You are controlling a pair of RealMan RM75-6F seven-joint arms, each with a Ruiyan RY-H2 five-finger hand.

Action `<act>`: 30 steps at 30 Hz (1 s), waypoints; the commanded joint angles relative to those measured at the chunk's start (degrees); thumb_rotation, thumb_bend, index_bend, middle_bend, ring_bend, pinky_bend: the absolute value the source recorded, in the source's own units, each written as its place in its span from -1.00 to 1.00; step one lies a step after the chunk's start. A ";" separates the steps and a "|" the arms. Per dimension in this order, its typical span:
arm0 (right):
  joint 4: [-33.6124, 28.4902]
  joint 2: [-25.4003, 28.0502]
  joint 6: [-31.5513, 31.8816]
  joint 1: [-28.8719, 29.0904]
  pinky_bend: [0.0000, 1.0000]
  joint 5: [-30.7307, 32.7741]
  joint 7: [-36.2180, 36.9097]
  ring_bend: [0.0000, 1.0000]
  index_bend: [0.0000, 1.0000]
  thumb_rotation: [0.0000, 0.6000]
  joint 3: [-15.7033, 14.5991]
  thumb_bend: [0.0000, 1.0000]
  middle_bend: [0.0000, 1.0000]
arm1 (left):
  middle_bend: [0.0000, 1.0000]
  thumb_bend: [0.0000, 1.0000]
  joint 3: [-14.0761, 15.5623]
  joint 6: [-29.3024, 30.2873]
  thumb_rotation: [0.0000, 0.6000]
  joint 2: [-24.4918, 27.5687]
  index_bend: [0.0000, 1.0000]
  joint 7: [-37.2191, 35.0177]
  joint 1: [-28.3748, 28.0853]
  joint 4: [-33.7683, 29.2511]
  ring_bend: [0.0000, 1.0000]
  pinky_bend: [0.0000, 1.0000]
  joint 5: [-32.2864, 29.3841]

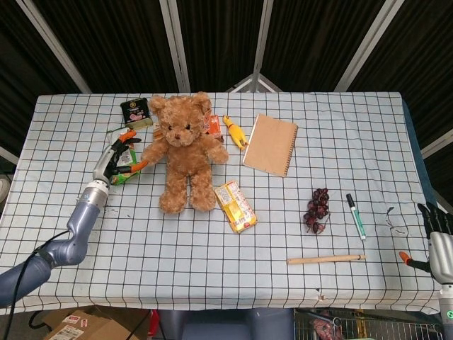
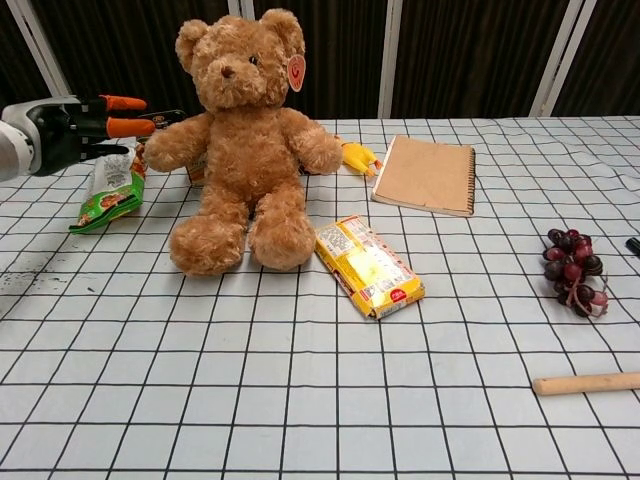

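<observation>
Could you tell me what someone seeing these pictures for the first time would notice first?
The big brown teddy bear sitting left of centre on the checked tablecloth dominates both views. Just left of it, the left hand, with orange fingertips, hovers open over a green snack bag. A brown notebook lies to the bear's right.

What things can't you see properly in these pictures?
- Green snack bag: head view, left hand covers part of it; touching or not, unclear.
- Orange packet: both views, brown teddy bear hides most of it.
- Right hand: head view, cut off by the frame's edge; absent from chest view.
- Black tin: chest view, partly hidden behind the left hand's fingers.
</observation>
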 commanded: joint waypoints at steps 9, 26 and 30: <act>0.46 -0.24 -0.78 0.33 -1.00 0.60 0.00 -1.00 -1.00 1.00 0.15 -0.66 -1.00 | -0.54 -0.51 -0.68 -4.06 1.00 -6.22 -0.68 3.34 -4.68 9.17 -1.00 -1.00 -3.33; -0.26 0.33 -0.32 0.09 -1.00 0.21 0.23 -1.00 -1.00 1.00 0.05 -0.66 -1.00 | -0.43 -0.31 -1.16 -1.20 1.00 -10.26 -0.60 4.02 -5.70 12.30 -1.00 -1.00 -1.59; -0.30 0.39 -0.29 0.03 -1.00 0.10 0.46 -1.00 -1.00 1.00 -0.01 -0.66 -1.00 | -0.44 -0.31 -1.20 -0.94 1.00 -10.74 -0.60 4.32 -5.84 12.22 -1.00 -1.00 -1.53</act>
